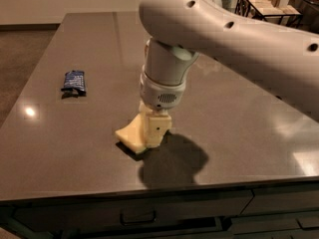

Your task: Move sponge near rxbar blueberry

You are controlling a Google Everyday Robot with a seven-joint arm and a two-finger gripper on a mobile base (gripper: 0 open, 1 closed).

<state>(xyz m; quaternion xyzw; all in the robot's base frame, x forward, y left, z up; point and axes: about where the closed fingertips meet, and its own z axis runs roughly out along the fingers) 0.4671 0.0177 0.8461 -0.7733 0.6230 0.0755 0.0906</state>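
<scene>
Camera view, the only angle on offer. The big white robot arm (224, 34) sweeps in from the upper right and drops its wrist straight down onto the dark grey polished countertop (239, 108). At the bottom of that wrist sits the pale two-finger gripper (152, 141), planted low, right at the front-centre of the counter. It is pressed up against the pale yellow soft foam sponge (128, 135). The sponge pokes out to the gripper's left, and its near corner seems tipped up, with a dark shadow beneath it. Has the gripper actually clamped onto the foam? It cannot be told from here, as the gripper's own body hides the contact.

Over to the left and farther back lies the small flat dark blue rxbar blueberry (74, 80), white print on its wrapper, on the counter and well apart from the sponge.

So where does the task stand? Early days, by the look of it. The approach to the sponge is made, but the carry across to the bar is all left to do, and so is setting the sponge down beside it.
</scene>
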